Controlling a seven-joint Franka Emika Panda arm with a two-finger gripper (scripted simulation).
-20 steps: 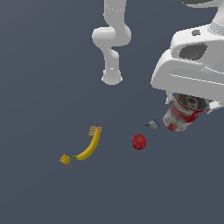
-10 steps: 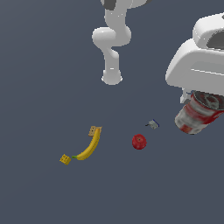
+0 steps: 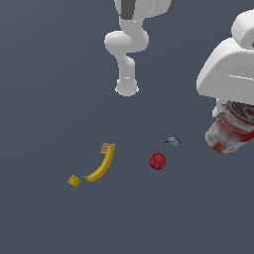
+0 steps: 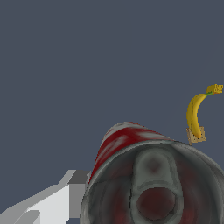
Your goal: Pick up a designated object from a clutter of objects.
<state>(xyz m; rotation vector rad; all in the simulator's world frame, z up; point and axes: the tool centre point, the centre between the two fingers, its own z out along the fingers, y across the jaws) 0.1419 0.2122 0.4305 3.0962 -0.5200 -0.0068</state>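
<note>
The designated object, a tin can (image 3: 227,133) with a red-and-white label and grey rim, hangs tilted in the air at the exterior view's right edge. My gripper (image 3: 230,116) is shut on it, mostly hidden under the white hand. The wrist view shows the can (image 4: 131,151) close up with its dark end toward the camera, and one grey finger (image 4: 61,199) against its side. The rest of the clutter of objects lies on the floor below: a yellow banana (image 3: 101,164), a red apple (image 3: 158,160) and a small grey-blue piece (image 3: 173,141).
Two small yellow-tan squares (image 3: 106,148) (image 3: 74,180) lie at the banana's two ends. The arm's white base (image 3: 126,88) stands at the back. In the wrist view the banana (image 4: 194,114) shows beyond the can.
The arm has carried the can toward the exterior view's right, away from the apple and the grey-blue piece. The items on the floor have not moved.
</note>
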